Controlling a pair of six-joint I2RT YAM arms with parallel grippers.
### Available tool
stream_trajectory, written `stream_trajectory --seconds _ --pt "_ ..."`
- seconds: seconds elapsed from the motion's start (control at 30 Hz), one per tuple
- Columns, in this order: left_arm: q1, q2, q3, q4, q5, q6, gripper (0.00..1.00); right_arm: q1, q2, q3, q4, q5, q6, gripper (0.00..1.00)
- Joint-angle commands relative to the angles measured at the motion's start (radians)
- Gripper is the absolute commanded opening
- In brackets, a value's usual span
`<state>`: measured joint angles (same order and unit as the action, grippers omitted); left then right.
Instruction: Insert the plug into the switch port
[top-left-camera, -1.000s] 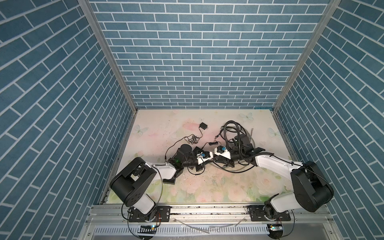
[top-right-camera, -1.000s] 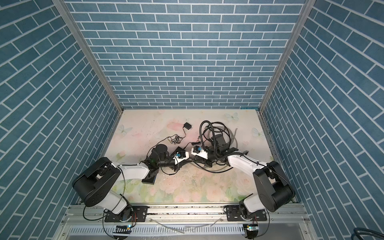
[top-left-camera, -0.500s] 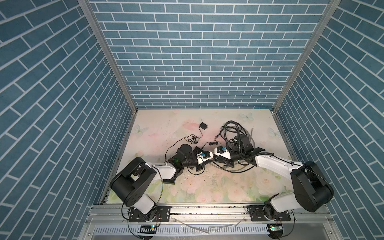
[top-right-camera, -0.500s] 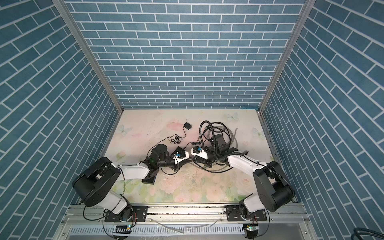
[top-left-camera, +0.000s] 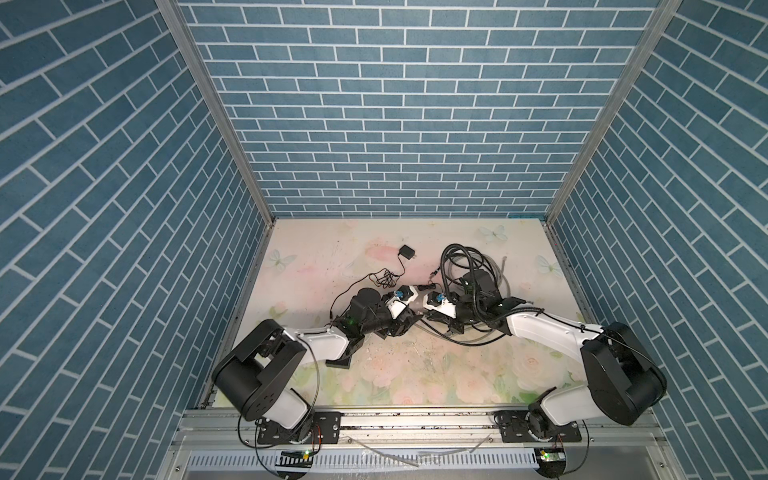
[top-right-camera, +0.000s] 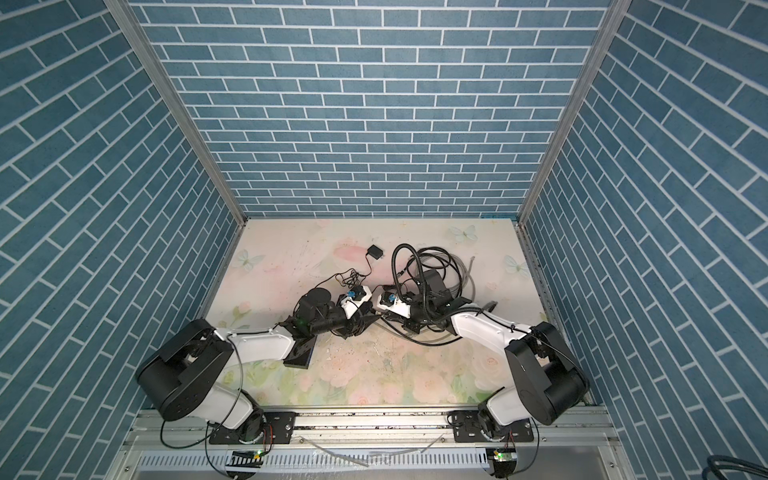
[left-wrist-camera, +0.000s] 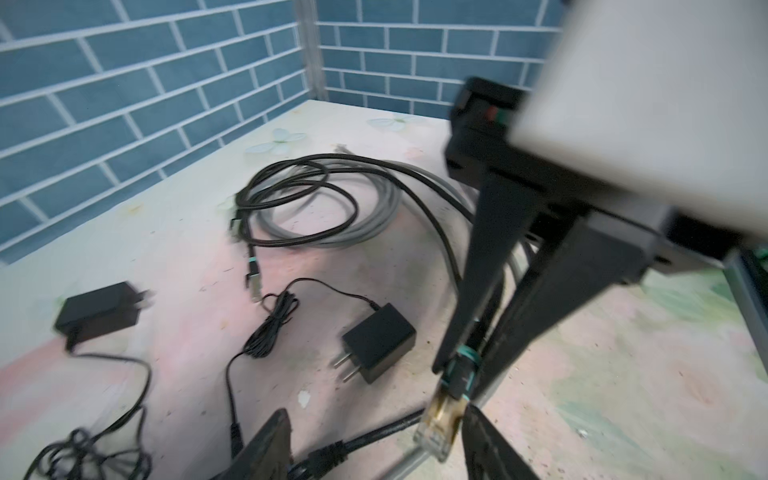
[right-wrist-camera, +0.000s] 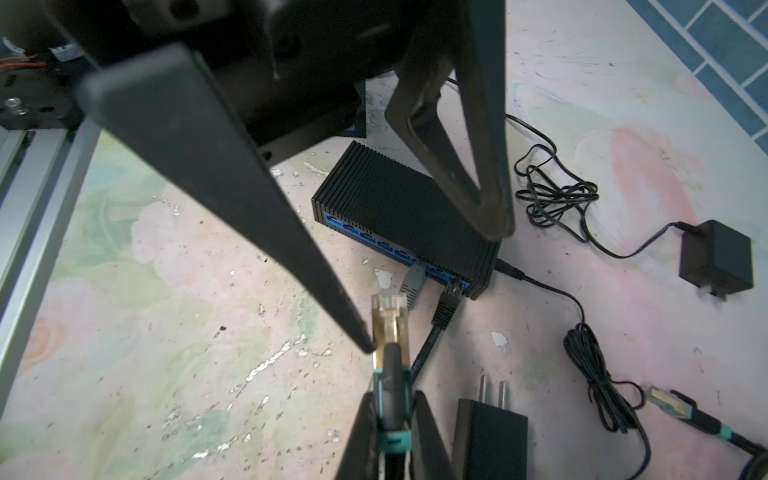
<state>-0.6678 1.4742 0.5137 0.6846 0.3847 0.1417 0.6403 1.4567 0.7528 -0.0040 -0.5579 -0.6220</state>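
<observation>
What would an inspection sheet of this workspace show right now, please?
Surface: scuffed floral-print tabletop.
Job's things: black ribbed network switch with blue ports; gold-and-clear Ethernet plug with teal bands, short of the ports.
Clutter: black power adapter, and another.
Grippers: left gripper open around the plug; right gripper shut on the plug.
Cables: grey lead and black lead seated in the switch; loose grey and black cable coils.
Surroundings: blue brick-pattern walls.
</observation>
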Motion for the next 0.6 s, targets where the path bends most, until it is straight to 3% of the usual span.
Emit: stream_trajectory --seconds 0.0,0.17,0.4,0.57 --pt "0.013 -0.088 0.001 -0.157 -0.172 -0.133 0.72 0.039 0.021 0.032 0.032 0.157 0.118 0.00" --pt "0.043 -0.138 0.035 -0.391 -0.291 -0.192 0.72 0.099 0.058 0.037 0.050 0.240 0.211 0.00" --pt "0.158 -0.068 -0.001 -0.348 -0.249 -0.377 0.72 0.181 0.129 0.062 0.064 0.331 0.308 0.00" --pt "0.166 0.027 0.028 -0.312 -0.210 -0.454 0.71 0.236 0.174 0.082 0.082 0.381 0.345 0.00"
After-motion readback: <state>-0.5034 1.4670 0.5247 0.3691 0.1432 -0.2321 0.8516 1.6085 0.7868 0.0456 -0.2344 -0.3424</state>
